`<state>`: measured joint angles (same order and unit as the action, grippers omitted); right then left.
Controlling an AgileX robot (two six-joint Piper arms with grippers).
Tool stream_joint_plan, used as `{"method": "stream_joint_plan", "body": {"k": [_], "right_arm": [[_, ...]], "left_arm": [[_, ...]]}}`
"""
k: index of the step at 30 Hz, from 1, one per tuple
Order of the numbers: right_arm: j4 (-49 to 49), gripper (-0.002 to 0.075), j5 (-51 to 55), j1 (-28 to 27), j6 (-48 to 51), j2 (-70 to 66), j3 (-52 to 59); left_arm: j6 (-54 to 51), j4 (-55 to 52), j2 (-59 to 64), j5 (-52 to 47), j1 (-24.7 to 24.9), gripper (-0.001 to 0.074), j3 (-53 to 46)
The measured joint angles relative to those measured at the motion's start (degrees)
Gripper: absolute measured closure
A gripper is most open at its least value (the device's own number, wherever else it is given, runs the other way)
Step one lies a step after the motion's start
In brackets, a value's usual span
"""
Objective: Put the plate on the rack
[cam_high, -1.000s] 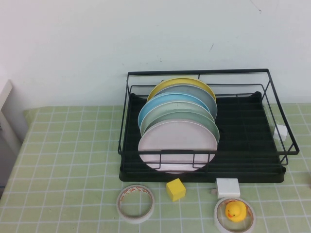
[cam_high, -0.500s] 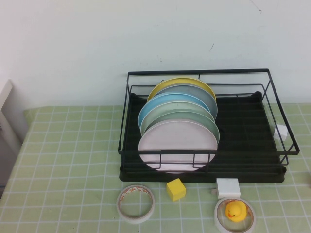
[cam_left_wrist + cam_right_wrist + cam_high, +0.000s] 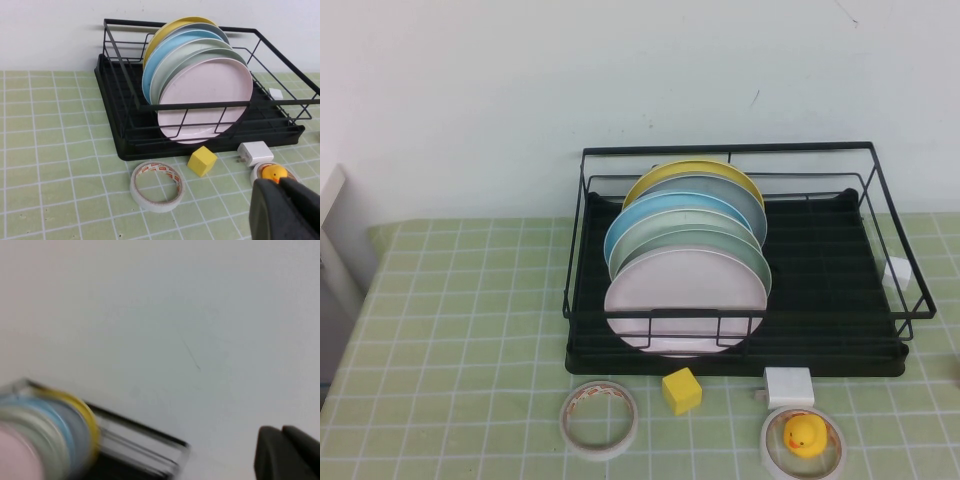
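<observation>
The pale pink plate stands upright in the black wire rack, at the front of a row of plates with mint-green, light blue, grey and yellow ones behind it. It also shows in the left wrist view, inside the rack. Neither gripper shows in the high view. My left gripper is shut and empty, well above the table in front of the rack, near the duck. My right gripper is shut and empty, facing the wall above the rack's far corner; the view is blurred.
In front of the rack lie a tape roll, a yellow cube, a white charger and a rubber duck inside a second tape roll. A small white object lies on the mat just beyond the rack's right side. The wall is close behind.
</observation>
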<state>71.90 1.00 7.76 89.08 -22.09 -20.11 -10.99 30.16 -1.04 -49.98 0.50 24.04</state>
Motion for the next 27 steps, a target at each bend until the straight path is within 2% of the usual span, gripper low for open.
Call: {"method": "stream_joint_plan", "body": {"k": [2, 5, 7, 10, 15, 19, 27], "right_arm": [[-13.74, 0.0726, -1.76, -0.40, -6.30, 3.16, 4.04], [-39.17, 0.0726, -1.00, -2.50, -34.09, 9.31, 10.33], [-53.01, 0.0726, 4.10, -4.29, -56.77, 13.50, 12.95], [-66.97, 0.0726, 13.07, -6.95, -76.00, 18.49, 15.74], [-76.42, 0.0726, 18.27, -9.92, -85.84, 22.50, 18.98], [-77.19, 0.0726, 16.54, -10.56, -90.01, 22.73, 21.51], [-76.90, 0.0726, 17.93, -10.59, -91.22, 22.73, 21.40]], "left_arm": [[0.00, 0.00, 0.00, 0.00, 0.00, 0.0736, 0.00], [0.00, 0.00, 0.00, 0.00, 0.00, 0.0736, 0.00], [0.00, 0.00, 0.00, 0.00, 0.00, 0.0736, 0.00], [0.00, 0.00, 0.00, 0.00, 0.00, 0.0736, 0.00], [0.00, 0.00, 0.00, 0.00, 0.00, 0.0736, 0.00], [0.00, 0.00, 0.00, 0.00, 0.00, 0.0736, 0.00], [0.00, 0.00, 0.00, 0.00, 0.00, 0.0736, 0.00]]}}
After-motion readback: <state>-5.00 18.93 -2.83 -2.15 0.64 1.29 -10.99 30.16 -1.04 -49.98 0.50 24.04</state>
